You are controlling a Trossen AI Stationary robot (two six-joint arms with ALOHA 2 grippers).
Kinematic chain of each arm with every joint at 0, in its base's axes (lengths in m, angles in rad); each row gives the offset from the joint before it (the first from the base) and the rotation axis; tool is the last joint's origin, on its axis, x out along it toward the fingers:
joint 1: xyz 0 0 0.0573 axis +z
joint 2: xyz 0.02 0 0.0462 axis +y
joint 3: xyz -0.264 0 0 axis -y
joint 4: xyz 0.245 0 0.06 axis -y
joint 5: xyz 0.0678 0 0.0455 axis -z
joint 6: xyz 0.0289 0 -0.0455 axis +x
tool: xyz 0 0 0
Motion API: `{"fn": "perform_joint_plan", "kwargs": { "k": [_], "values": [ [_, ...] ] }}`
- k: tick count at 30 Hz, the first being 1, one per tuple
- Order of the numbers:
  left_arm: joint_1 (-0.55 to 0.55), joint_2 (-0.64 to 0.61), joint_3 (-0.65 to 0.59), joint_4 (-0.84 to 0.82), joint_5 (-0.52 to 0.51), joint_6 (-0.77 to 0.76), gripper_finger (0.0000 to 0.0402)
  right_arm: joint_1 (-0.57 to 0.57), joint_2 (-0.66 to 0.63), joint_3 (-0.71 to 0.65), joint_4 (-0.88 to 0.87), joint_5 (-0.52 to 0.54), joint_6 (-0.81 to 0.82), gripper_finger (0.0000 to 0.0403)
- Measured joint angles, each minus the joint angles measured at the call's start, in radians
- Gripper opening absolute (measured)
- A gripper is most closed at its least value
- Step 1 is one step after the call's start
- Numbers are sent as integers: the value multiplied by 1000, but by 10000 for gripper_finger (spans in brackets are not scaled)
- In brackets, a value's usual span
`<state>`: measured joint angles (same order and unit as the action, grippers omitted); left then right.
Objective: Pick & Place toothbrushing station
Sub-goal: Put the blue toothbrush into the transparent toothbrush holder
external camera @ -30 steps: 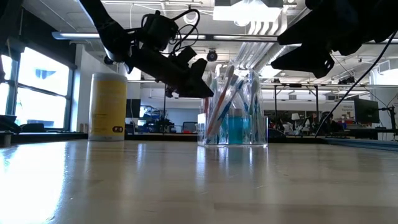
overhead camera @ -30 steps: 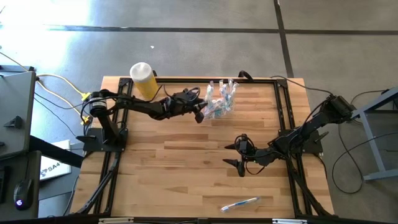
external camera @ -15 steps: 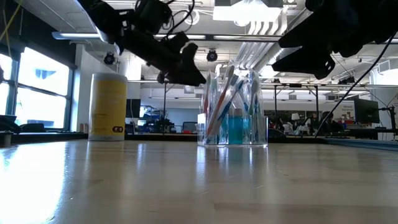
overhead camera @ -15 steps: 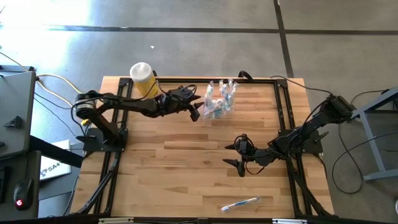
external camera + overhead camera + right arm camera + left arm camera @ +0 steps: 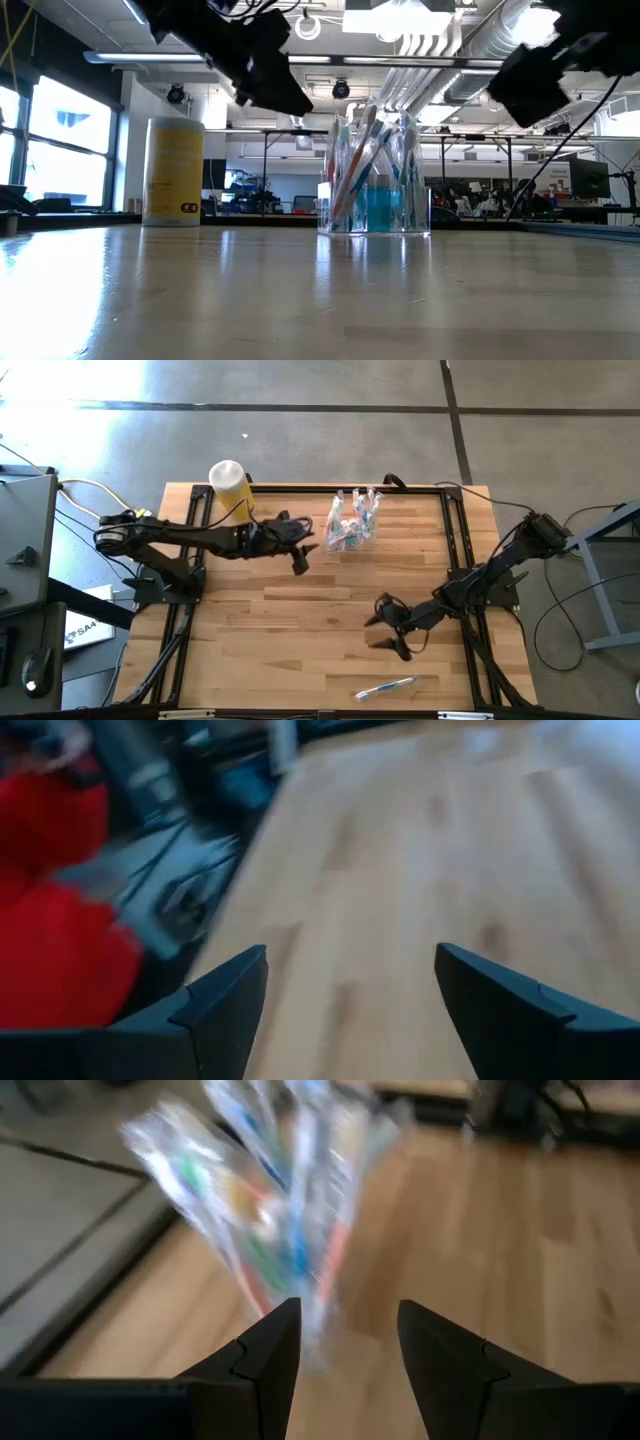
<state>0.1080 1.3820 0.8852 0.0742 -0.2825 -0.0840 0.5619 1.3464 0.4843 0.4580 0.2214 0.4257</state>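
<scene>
Toothbrush-filled clear cup (image 5: 375, 205) stands beside yellow container (image 5: 173, 171).

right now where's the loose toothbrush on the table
In the high view the loose toothbrush lies flat near the table's front edge, right of centre, below the right gripper.

One camera looks straight down on the whole light wooden slatted table (image 5: 300, 610); another sits at tabletop level, facing the room. Both share the small clear plastic cup of toothbrushes (image 5: 352, 525) (image 5: 375, 205), which the left wrist camera sees close ahead of its fingers (image 5: 265, 1355).
</scene>
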Motion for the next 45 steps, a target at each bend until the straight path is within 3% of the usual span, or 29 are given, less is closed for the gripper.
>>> {"fn": "perform_joint_plan", "kwargs": {
  "k": [6, 11, 15, 19, 25, 33, 38, 45],
  "values": [
    [-100, -3, 0, -91, 0, -39, 164, 81, 0, 0, -10, -112, -10, 281],
    [-180, -4, 0, -115, 0, -78, 164, 163, 0, 67, -38, -75, 4, 266],
    [-231, -4, 0, -115, 0, -82, 164, 226, 7, 201, -222, 31, -91, 238],
    [-266, -4, 0, -115, 0, -111, 164, 256, 48, 345, -464, 110, -55, 214],
    [-288, -4, 0, -120, 3, -125, 164, 256, 181, 498, -641, 27, 71, 193],
    [-292, -4, 0, -156, 10, -186, 164, 256, 321, 573, -661, -86, 133, 170],
    [-348, -4, 0, -112, 10, -213, 164, 256, 388, 571, -667, -73, 133, 168],
    [-461, -4, 0, -57, -4, -240, 164, 257, 509, 571, -525, -94, 132, 168]
  ]
}}
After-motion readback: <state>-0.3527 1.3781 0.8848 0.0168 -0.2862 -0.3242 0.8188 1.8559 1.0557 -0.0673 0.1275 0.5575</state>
